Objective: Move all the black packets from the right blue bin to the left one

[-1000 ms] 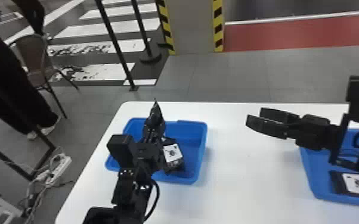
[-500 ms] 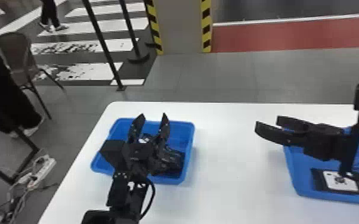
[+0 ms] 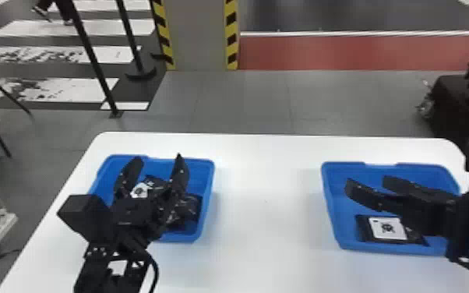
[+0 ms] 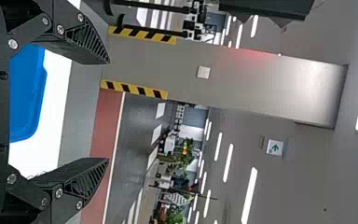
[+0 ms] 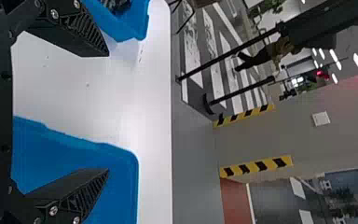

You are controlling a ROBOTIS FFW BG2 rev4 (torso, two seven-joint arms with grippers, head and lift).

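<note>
White table (image 3: 265,195), with two blue plastic bins on it: the left bin (image 3: 205,171) near the table's left edge, toward the far left corner, the right bin (image 3: 332,218) toward the far right corner. Several black packets (image 3: 185,208) lie overlapping in the left bin, most of them toward its near right corner; one shows a white label (image 3: 140,190). In the right bin, a black packet with a white label (image 3: 387,229) lies flat, label up, along the near edge and close to the middle of that edge. The left gripper (image 3: 159,157) is over the left bin, its two fingers spread wide and pointing toward the far edge. The right gripper (image 3: 366,182) is over the right bin, fingers spread too, tips toward the bin's left edge.
</note>
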